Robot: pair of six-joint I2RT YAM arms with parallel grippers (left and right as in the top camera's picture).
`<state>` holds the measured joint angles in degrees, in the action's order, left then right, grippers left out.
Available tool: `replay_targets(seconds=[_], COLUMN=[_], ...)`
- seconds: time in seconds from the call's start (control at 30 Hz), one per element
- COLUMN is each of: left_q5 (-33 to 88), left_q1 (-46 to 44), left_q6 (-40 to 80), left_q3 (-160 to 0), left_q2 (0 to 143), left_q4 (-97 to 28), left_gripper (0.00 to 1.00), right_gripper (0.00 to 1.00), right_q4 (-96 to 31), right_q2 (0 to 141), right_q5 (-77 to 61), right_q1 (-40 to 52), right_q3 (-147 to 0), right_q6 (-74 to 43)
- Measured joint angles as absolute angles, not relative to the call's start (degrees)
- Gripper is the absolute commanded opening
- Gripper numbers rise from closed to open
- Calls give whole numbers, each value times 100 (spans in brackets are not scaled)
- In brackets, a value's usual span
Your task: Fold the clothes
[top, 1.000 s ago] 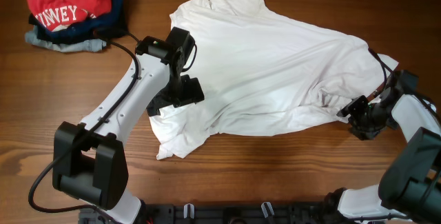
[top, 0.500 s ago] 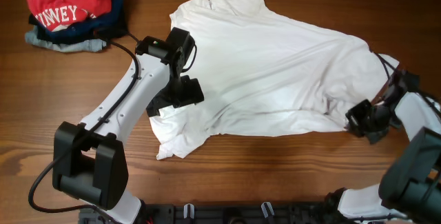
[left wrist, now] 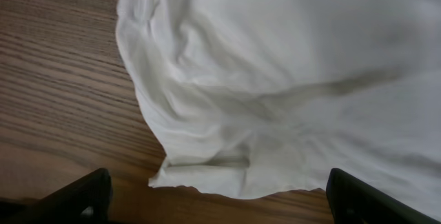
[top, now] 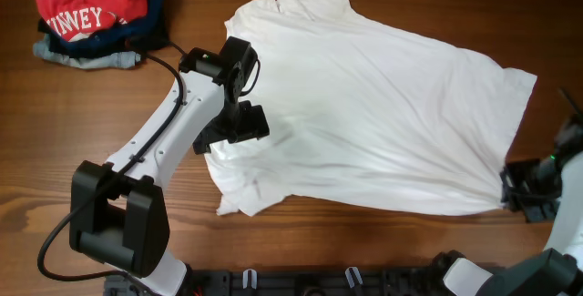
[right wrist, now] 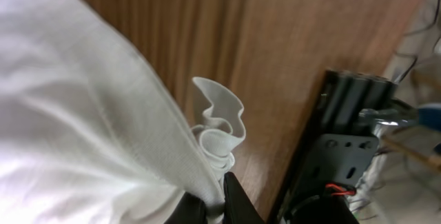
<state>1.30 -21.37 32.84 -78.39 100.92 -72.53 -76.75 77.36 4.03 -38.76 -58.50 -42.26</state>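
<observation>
Red fabric tops a stack of folded garments (top: 91, 14) at the far left corner of the wooden surface (top: 55, 168). Next, the left end effector (top: 233, 132) hangs with jaws wide apart over the left edge of the white T-shirt (top: 383, 114), which lies spread across the middle. At the right, the right end effector (top: 517, 188) is clamped on the shirt's bunched near corner.

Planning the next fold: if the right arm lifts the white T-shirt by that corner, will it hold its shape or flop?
Likely floppy: the white T-shirt lies wrinkled and its corner ruffles where the right gripper pinches it, so it should sag. Probably light, being thin cloth. It may drag across the wooden table rather than lift cleanly.
</observation>
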Motion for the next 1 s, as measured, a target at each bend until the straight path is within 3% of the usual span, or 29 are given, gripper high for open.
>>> replay_targets(seconds=[0.07, 0.17, 0.2, 0.23, 0.27, 0.33, 0.43, 0.63, 0.67, 0.7, 0.73, 0.8, 0.83, 1.0], left_q5=[130, 132, 130, 130, 130, 130, 469, 1050, 1055, 1057, 1059, 1175, 1317, 1566], left_q1=[-2137, -2137, -2137, -2137, -2137, -2137, -2137, -2093, -2045, -1922, -1841, -1717, -1712, -2115], left_q6=[3264, 3258, 3242, 3216, 3177, 3122, 2783, 2436, 2429, 2425, 2418, 2215, 1959, 1546], left_q3=[-7839, -7839, -7839, -7839, -7839, -7839, -7839, -7839, -7839, -7839, -7839, -7837, -7837, -7837], left_q2=[10090, 10090, 10090, 10092, 10092, 10090, 10090, 10092, 10092, 10092, 10092, 10092, 10092, 10130], left_q4=[-7249, -7161, -7146, -7135, -7135, -7105, -6464, -6536, -6598, -6654, -6641, -6399, -6130, -4921], left_gripper=[100, 100, 100, 100, 100, 100, 100, 100, 97, 76, 67, 48, 6, 4], right_gripper=[47, 47, 55, 82, 92, 96, 96, 95, 71, 54, 49, 49, 49, 49], right_q4=[-7585, -7236, -7161, -7070, -6949, -6606, -6340, -6292, -6281, -6145, -6038, -5826, -5723, -5527], right_q2=[7592, 7476, 7476, 7476, 7476, 7476, 7476, 7476, 7476, 7476, 7476, 7478, 7494, 7760], right_q5=[346, 108, -1, -145, -309, -1004, -2075, -2241, -2239, -2224, -2202, -2182, -2165, -2091], right_q1=[-4244, -4700, -4779, -4880, -4991, -5083, -4779, -4082, -4003, -3806, -3664, -3288, -3092, -2137], right_q3=[-5846, -5843, -5841, -5841, -5841, -5837, -5835, -5835, -5835, -5833, -5830, -5830, -5830, -5830], right_q6=[-4167, -3826, -3780, -3741, -3688, -3122, -2104, -2235, -2248, -2237, -2209, -2204, -2224, -2460])
